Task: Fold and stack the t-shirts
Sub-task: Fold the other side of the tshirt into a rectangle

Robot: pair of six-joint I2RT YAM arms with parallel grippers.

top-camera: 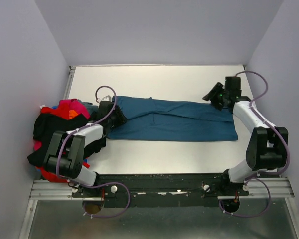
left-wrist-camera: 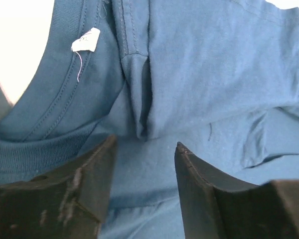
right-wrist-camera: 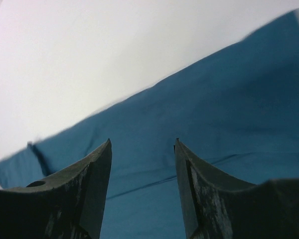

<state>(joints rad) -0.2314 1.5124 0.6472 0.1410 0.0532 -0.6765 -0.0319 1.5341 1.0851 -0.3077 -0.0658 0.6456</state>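
The teal-blue t-shirt [top-camera: 174, 119] lies folded lengthwise into a long strip across the middle of the table. My left gripper [top-camera: 114, 115] is open just above its collar end; the left wrist view shows the ribbed collar [left-wrist-camera: 35, 149], a white tag [left-wrist-camera: 86, 41] and bunched cloth between the jaws [left-wrist-camera: 145, 144]. My right gripper [top-camera: 213, 97] is open over the shirt's far right end, empty, with smooth teal cloth [right-wrist-camera: 199, 124] below it [right-wrist-camera: 142, 144]. A heap of red, magenta, orange and black t-shirts [top-camera: 57, 127] lies at the table's left edge.
The white table [top-camera: 159, 79] is walled by grey panels on three sides. The pile of shirts hangs over the left edge by the left arm's base. A metal rail [top-camera: 159, 186] runs along the near edge.
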